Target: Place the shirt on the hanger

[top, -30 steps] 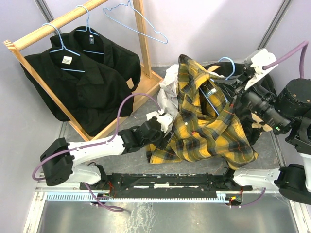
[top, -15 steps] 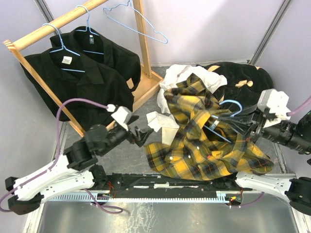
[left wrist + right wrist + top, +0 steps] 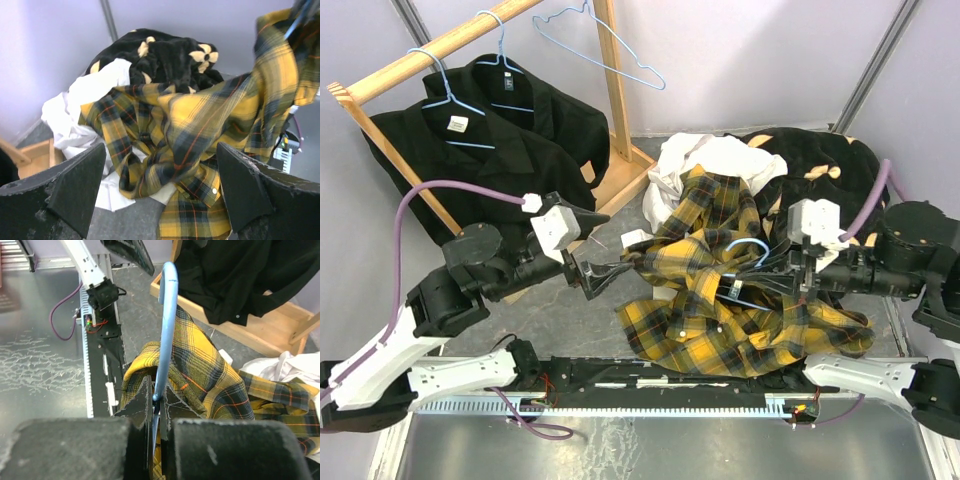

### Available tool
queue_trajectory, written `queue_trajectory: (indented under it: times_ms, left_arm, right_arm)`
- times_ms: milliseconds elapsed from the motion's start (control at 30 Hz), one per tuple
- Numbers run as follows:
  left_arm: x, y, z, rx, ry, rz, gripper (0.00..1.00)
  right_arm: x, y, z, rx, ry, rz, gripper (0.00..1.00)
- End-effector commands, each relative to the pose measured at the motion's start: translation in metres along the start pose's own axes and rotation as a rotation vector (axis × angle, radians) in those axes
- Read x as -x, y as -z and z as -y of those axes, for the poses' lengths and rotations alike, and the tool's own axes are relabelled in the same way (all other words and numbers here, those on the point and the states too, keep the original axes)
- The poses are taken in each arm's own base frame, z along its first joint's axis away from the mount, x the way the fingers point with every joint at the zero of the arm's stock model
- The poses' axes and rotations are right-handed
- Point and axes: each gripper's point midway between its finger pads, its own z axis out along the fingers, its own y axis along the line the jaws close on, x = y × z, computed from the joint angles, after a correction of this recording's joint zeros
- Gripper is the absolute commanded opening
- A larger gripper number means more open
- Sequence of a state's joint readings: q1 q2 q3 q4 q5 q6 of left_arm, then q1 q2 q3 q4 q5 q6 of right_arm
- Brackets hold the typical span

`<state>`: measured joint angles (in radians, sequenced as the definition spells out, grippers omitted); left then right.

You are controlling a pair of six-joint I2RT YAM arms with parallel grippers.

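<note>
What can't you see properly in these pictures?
Top view: the plaid shirt covers most of the hanger; only a blue curve shows.
Right wrist view: the right gripper hides the hanger's lower end.
Top view: the white shirt lies partly under the plaid shirt.

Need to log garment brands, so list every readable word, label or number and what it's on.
The white neck tag on the front black shirt: print too small to read.
The dark neck label on the rear black shirt: too small to read.
The plaid shirt and hanger: no text visible.
</note>
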<state>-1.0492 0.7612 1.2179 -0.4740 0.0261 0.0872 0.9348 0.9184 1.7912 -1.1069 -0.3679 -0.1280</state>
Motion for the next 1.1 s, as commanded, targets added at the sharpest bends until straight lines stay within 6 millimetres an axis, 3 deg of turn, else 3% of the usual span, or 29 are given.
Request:
queue_trajectory:
  times_ms: [0, 233, 500, 1067]
  left_arm:
    - [0.019, -0.003, 0.022, -0.176, -0.134, -0.010, 0.97]
    - [0.012, -0.022, 0.053, -0.382, -0.158, -0.077, 0.94]
    - [0.003, -0.032, 0.073, -0.512, -0.144, -0.115, 0.92]
    - [-0.013, -0.061, 0.100, -0.644, -0.093, -0.150, 0.55]
  right_arm:
    - [0.007, -0.009, -0.008, 0.067, 0.014, 0.037, 0.00]
    - [0.007, -0.012, -0.013, 0.102, 0.030, 0.053, 0.00]
    - [0.008, -0.011, -0.018, 0.132, 0.037, 0.060, 0.00]
    - [0.016, -0.023, -0.018, 0.153, 0.014, 0.099, 0.00]
